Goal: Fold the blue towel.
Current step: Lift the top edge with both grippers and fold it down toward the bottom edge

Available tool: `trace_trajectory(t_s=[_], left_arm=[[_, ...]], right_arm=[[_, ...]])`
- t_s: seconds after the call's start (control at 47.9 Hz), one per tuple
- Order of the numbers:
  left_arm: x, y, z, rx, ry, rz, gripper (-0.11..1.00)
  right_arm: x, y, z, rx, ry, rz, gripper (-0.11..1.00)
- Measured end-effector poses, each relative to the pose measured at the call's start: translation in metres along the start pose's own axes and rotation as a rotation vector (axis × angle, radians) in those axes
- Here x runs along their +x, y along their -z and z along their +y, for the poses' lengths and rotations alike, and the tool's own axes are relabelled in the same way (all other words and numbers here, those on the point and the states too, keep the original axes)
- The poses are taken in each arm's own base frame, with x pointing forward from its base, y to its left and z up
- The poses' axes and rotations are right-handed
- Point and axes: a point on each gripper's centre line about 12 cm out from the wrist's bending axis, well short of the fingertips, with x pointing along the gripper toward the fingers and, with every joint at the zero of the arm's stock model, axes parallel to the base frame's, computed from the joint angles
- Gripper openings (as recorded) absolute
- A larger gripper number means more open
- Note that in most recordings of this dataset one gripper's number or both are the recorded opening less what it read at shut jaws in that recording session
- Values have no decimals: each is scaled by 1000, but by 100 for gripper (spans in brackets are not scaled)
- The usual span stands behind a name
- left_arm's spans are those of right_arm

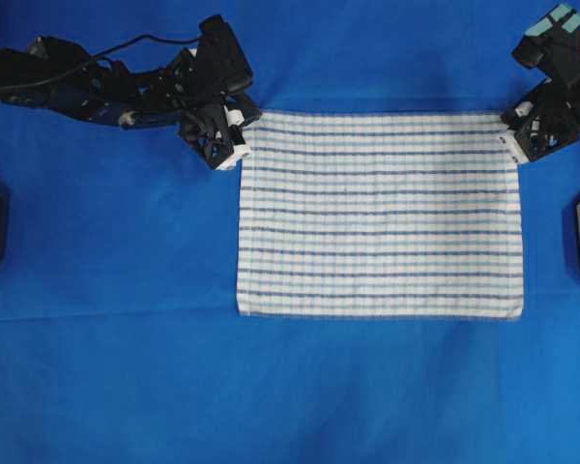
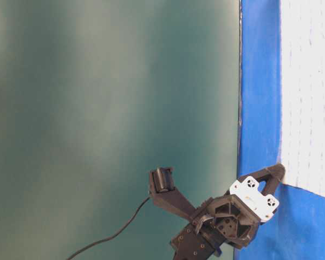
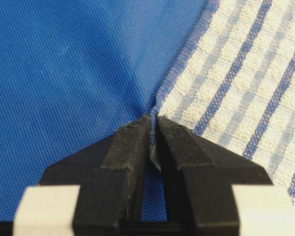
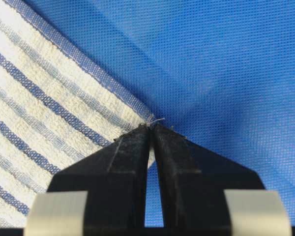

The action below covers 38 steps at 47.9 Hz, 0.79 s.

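**Both corners pinched, towel flat on the desk**

We start at the left of the overhead view, where the left gripper (image 1: pixel 234 138) sits at the towel's corner at about ten o'clock from the towel's middle. Its wrist camera gives us the close look: the two black fingers (image 3: pixel 130 147) are pressed together with the hem of the blue towel (image 3: pixel 236 83) caught between their tips, and the cloth puckers up slightly right at the pinch. The plain blue cloth (image 3: pixel 64 73) covering the desk fills the left of that view.

Moving across, the blue towel (image 1: pixel 380 215) lies spread flat in the centre of the desk, a white rectangle with dark and light blue stripes, long edges running nine to three o'clock. Its near edge at six o'clock lies straight and untouched. The blue cloth (image 1: pixel 106 367) shows all around it.

On to the right, the right gripper (image 1: pixel 509 142) is at the towel's corner at about two o'clock. From its wrist camera we see the fingers (image 4: pixel 132 147) closed tight on the very tip of the towel's corner (image 4: pixel 49 113), a loose thread sticking out just above the tips.

In the table-level view we see one gripper (image 2: pixel 275 174) touching the towel's edge (image 2: pixel 309 97).
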Motion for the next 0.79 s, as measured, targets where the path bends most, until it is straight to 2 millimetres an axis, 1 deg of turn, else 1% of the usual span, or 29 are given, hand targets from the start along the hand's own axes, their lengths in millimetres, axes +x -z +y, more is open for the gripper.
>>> trace_trajectory(t_s=[0.167, 0.438, 0.626, 0.793], left_arm=[[-5, -2, -3, 15, 5, 11, 4], [-16, -13, -5, 23, 10, -11, 4], [-23, -19, -6, 23, 11, -34, 4], [-30, -24, -7, 26, 14, -35, 4]], right_arm=[[-7, -3, 0, 2, -3, -37, 6], [-27, -12, 1, 8, -15, -143, 6], [-31, -9, 1, 19, -17, -156, 6], [-34, -6, 1, 41, -17, -132, 6]])
